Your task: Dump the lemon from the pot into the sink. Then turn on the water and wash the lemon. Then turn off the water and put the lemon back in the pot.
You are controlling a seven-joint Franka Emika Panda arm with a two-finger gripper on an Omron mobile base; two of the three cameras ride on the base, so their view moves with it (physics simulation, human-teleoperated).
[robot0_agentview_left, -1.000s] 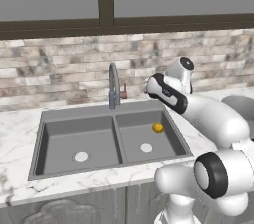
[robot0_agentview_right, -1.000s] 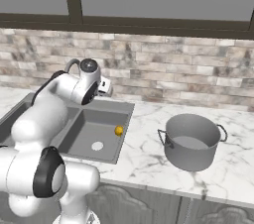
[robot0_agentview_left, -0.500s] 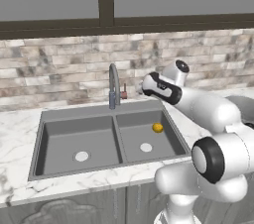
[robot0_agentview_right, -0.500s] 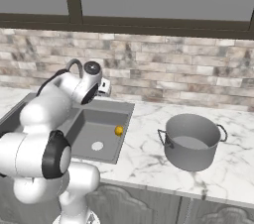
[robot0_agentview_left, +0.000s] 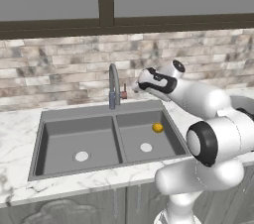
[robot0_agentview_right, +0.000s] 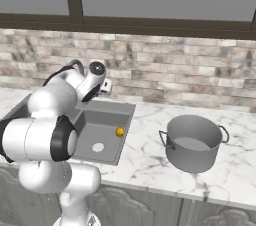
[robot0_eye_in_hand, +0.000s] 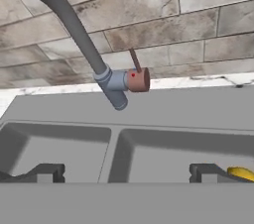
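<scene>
Marble-white table (robot0_agentview_right: 150,162) runs across the front, and on it, off to the right in the right base view, the grey pot (robot0_agentview_right: 194,142) stands upright with its loop handles out to the sides, well apart from the sink; the left base view cuts it off, so that side camera is the one to watch for it. Moving in, the dark double sink (robot0_agentview_left: 79,114) sits sunk in the table, and the left base view lays out both basins with a pale drain in each, while the right base view catches just the right basin past the arm. And there's the lemon (robot0_agentview_left: 158,128), down on the floor of the right basin, near its back right corner and a little behind the drain, clear of the pot. The hand view picks up a yellow sliver of it at the lower right edge. Above the back rim of the sink the gripper (robot0_agentview_left: 137,85) hangs in the air, its fingers (robot0_eye_in_hand: 47,172) spread wide with nothing between them, pointing toward the faucet (robot0_agentview_left: 113,86). Up close from the hand, the faucet's grey arch sweeps down to its base, and the small red handle (robot0_eye_in_hand: 137,79) juts out on its side, apart from the fingers. Behind it all stands the brick wall (robot0_agentview_left: 59,74) under the dark window frame.
</scene>
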